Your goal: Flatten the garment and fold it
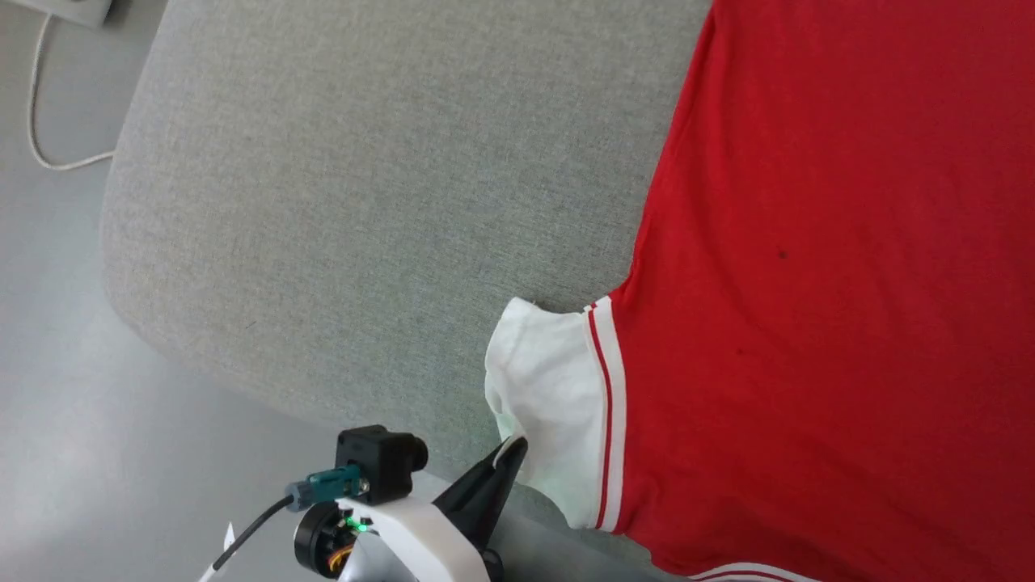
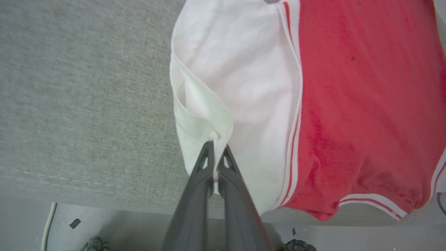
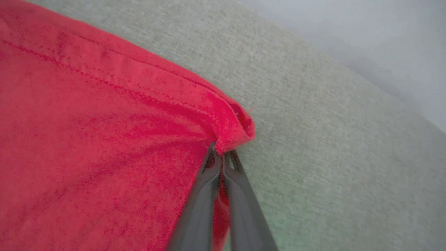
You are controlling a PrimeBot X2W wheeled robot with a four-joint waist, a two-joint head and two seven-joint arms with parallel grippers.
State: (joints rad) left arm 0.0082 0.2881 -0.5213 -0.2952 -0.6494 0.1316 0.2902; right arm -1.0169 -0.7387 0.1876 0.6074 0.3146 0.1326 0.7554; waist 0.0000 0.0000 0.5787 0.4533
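Note:
The garment [image 1: 833, 267] is a red shirt spread over the right part of a grey cushioned surface [image 1: 364, 202]. Its white short sleeve [image 1: 550, 388] with red-striped trim points left near the front edge. My left gripper [image 1: 511, 449] is shut on the sleeve's cuff edge; in the left wrist view the white cloth [image 2: 240, 80] is pinched between its fingertips [image 2: 216, 148]. In the right wrist view my right gripper [image 3: 221, 153] is shut on a hemmed red corner of the garment [image 3: 104, 139], with red cloth showing between the fingers.
The grey cushioned surface has a rounded left edge, with pale floor [image 1: 65, 364] beyond it. A white cable [image 1: 36, 121] lies on the floor at the far left. The cushion's front edge [image 2: 104, 195] runs just below the sleeve.

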